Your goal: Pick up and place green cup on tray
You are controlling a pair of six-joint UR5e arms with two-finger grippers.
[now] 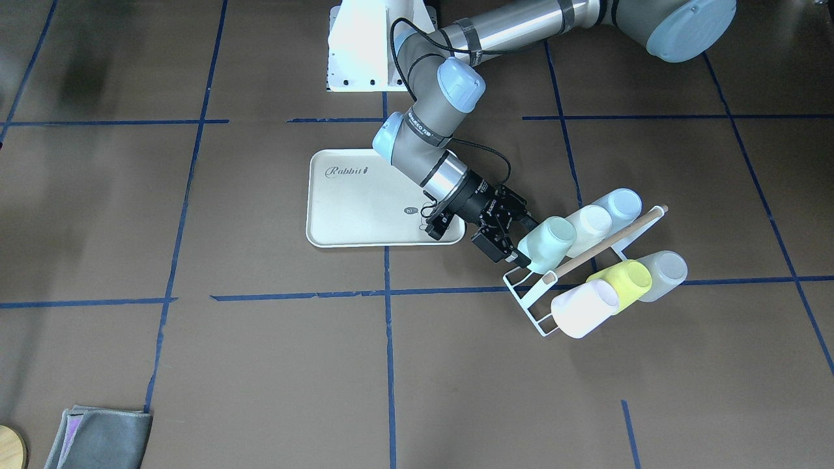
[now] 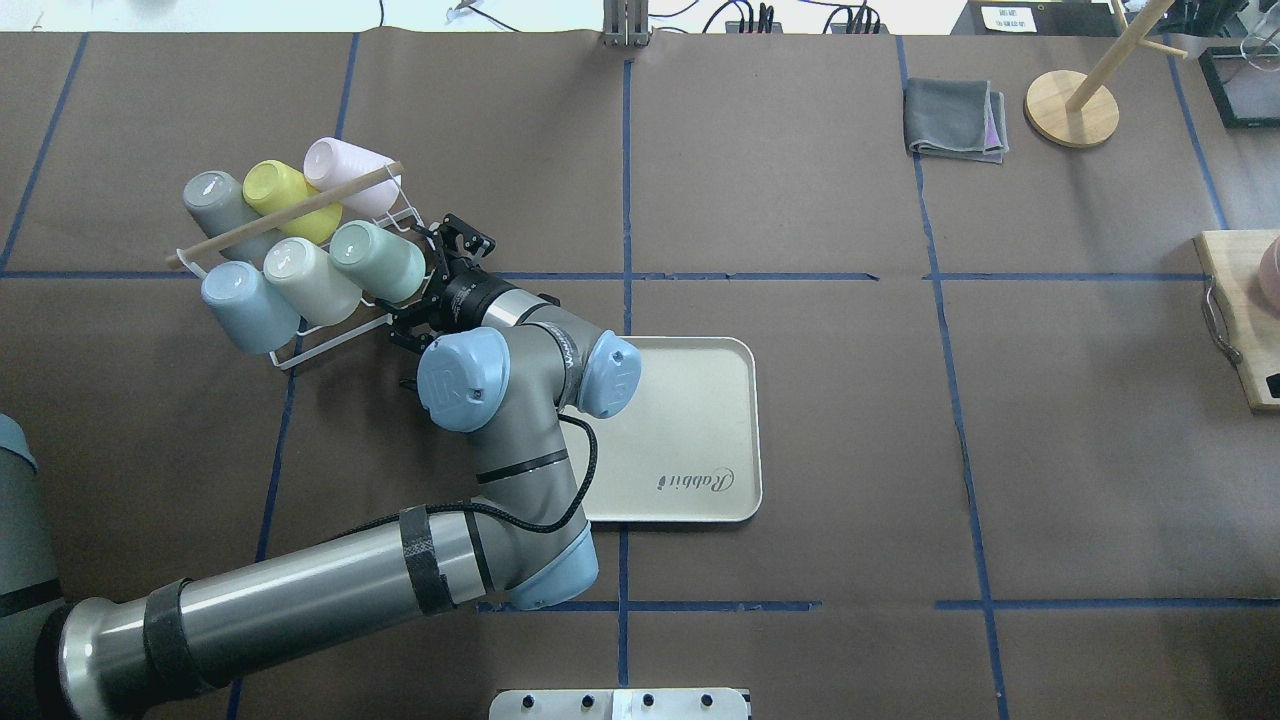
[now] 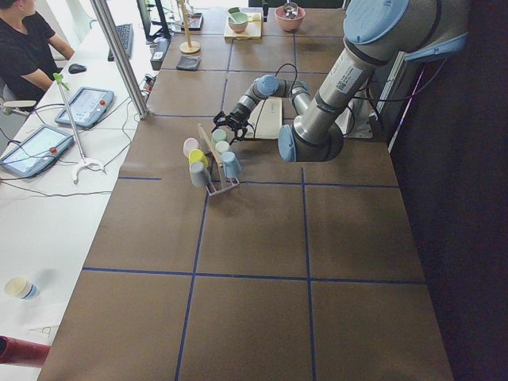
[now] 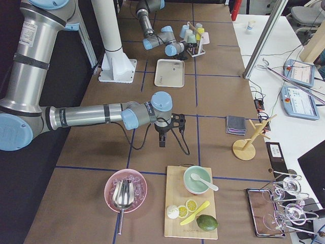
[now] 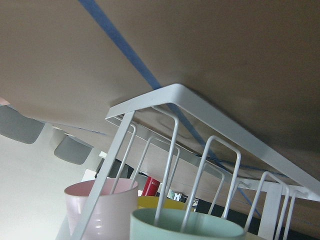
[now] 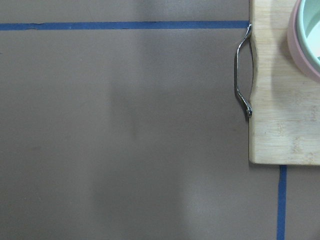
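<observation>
The green cup (image 2: 378, 262) lies tilted on a white wire rack (image 2: 330, 335), nearest the tray, and also shows in the front view (image 1: 548, 242). My left gripper (image 2: 418, 280) is open at the cup's mouth end, one finger on each side of the rim, and I cannot tell whether it touches. In the left wrist view the cup's rim (image 5: 187, 225) sits at the bottom behind the rack wires (image 5: 200, 107). The cream "Rabbit" tray (image 2: 700, 400) lies bare just behind the left wrist. My right gripper (image 4: 163, 137) hangs far off over the table, and it is open.
The rack also holds a pale blue cup (image 2: 245, 305), a cream cup (image 2: 305, 280), a yellow-green cup (image 2: 280, 195), a pink cup (image 2: 345, 165) and a grey cup (image 2: 215, 200) under a wooden dowel (image 2: 290, 212). A wooden board (image 6: 285, 100) with a bowl lies below the right wrist.
</observation>
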